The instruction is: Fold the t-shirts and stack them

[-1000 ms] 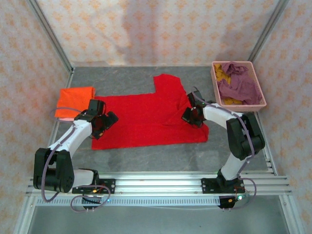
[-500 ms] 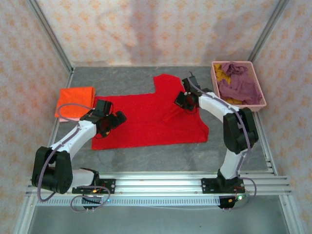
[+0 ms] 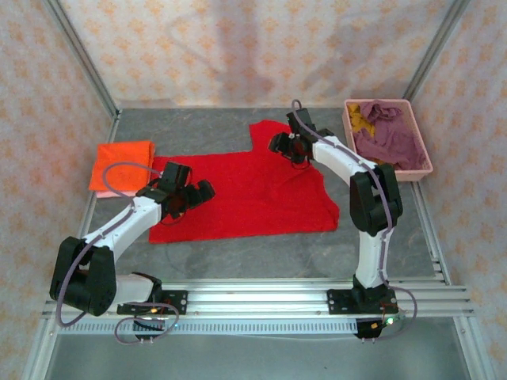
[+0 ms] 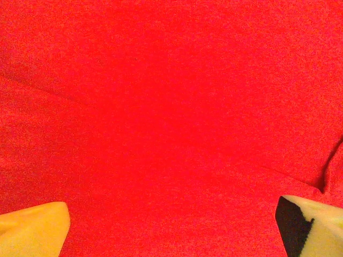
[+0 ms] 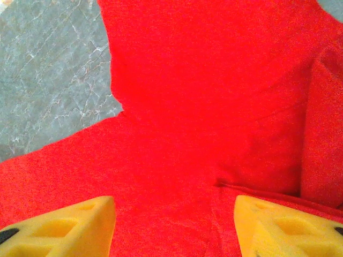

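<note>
— Where's everything?

— The red shirt (image 3: 245,190) lies folded in half lengthwise across the middle of the table (image 3: 238,245), one sleeve (image 3: 268,133) pointing to the far side. Far right stands the basket (image 3: 379,101), with the mauve shirt (image 3: 392,142) heaped in it on top of the yellow shirt (image 3: 360,117). The orange shirt (image 3: 123,164) sits folded at the left.

— And your hands?

— My left gripper (image 3: 202,190) hangs low over the red shirt's left part, jaws wide, holding nothing. My right gripper (image 3: 277,143) is over the root of the sleeve, jaws parted, nothing between them.

— How will it handle?

— Light and limp, I judge. It'll sag and crease rather than slip. I'd pinch it at an edge, sleeve corner and hem, one hand each, so the fold comes over evenly.
</note>
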